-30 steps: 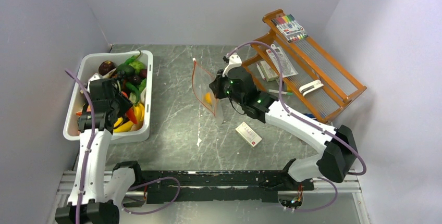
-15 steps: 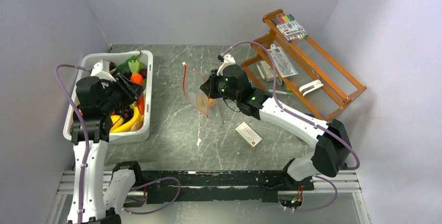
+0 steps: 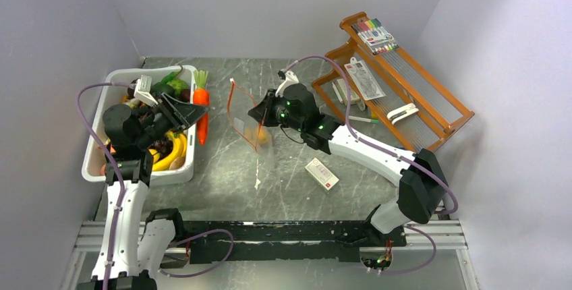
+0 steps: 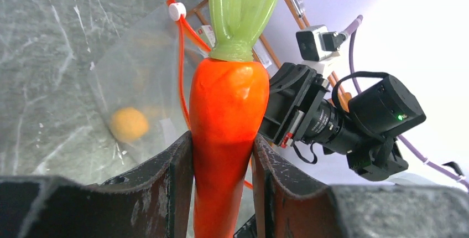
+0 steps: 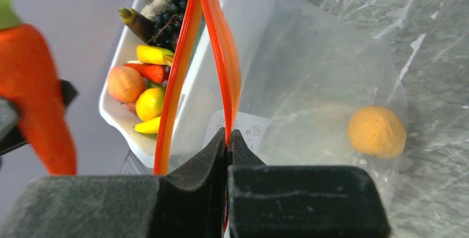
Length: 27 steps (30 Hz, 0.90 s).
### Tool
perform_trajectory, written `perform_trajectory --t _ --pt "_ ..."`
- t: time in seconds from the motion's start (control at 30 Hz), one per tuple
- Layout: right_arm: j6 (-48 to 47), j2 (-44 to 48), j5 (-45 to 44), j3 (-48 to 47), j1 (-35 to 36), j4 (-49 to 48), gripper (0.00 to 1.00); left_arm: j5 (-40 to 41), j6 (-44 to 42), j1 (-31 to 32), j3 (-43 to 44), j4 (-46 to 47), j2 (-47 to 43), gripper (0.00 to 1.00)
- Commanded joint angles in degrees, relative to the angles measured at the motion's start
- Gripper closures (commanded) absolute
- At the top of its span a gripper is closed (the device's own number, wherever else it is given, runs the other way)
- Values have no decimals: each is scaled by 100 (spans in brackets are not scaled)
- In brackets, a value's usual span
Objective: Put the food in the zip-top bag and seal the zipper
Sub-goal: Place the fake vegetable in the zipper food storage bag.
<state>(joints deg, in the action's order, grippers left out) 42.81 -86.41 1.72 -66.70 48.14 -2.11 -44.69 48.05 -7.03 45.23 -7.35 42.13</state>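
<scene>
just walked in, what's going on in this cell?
Food-bagging in progress. The left gripper clamps a carrot in the air beside the white tub. The right gripper pinches the zip-top bag at its zipper, mouth open toward the carrot. One round orange piece is inside; more food sits in the tub. Nothing sealed yet.

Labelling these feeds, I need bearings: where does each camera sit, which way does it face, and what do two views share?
Top external: high behind the bases, looking down on the table; both arms show, left gripper holding the carrot, right gripper the zip-top bag.
Left wrist: on the left arm, facing the bag and right gripper; own fingers clamp the carrot.
Right wrist: on the right arm, facing the tub; own fingers pinch the zipper.
Shared: both wrist views show the carrot and the orange fruit inside the bag.
</scene>
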Motion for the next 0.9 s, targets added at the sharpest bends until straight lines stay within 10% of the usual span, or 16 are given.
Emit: perform_trajectory --t 0.0,0.87 --pt "319 -60 160 147 73 -652 100 -97 878 122 -384 1205 27 65" --pt "526 -50 164 464 191 -1133 100 1658 1388 1910 -679 3275 1166 67"
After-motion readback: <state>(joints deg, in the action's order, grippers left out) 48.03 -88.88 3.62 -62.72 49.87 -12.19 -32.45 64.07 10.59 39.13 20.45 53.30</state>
